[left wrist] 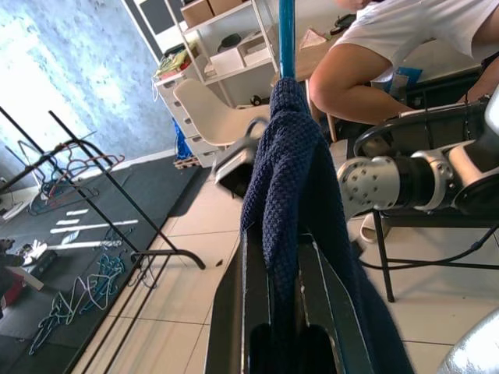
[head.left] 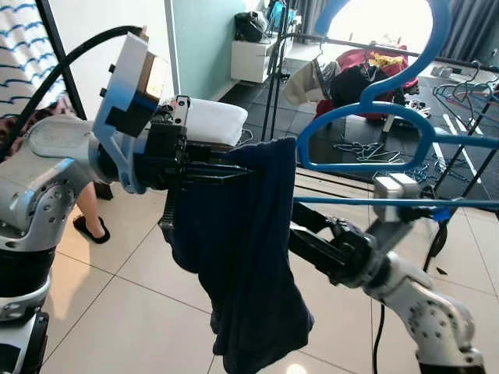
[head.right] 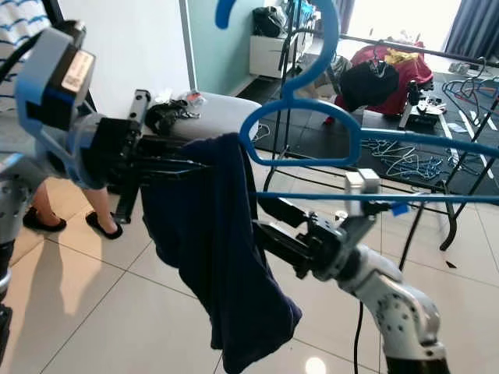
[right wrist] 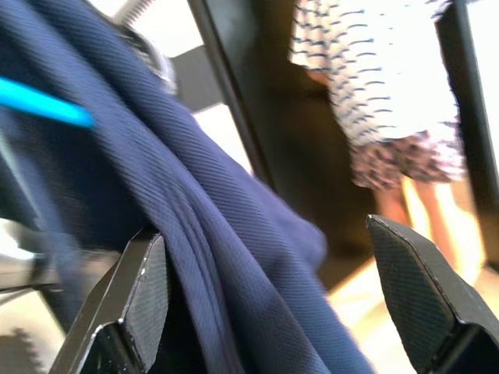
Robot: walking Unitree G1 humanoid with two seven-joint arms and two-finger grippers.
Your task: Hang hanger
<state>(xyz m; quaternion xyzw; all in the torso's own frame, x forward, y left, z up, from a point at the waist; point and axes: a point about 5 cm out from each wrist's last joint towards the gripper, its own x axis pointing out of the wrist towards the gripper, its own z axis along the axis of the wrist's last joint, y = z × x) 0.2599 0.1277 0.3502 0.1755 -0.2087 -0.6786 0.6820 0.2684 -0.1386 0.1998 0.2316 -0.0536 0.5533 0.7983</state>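
Your left pincer (head.left: 234, 167) clamps the knitted navy garment (head.left: 242, 257), draped limp over the thin blue plastic hanger (head.left: 405, 117); your right pincer (right wrist: 265, 304) is spread wide around its folds.

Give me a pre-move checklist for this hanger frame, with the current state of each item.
1. Left gripper pinching the navy garment: ok, fingers shut on the cloth.
2. Right gripper open around the garment: ok, fingers apart.
3. Garment draped over the blue hanger: ok, at one end of its lower bar.
4. Hanger hook on a rail: not ok, hook in the air.
5. What supports the hanger: cannot tell.
6. Person beside the left arm: not ok, close.
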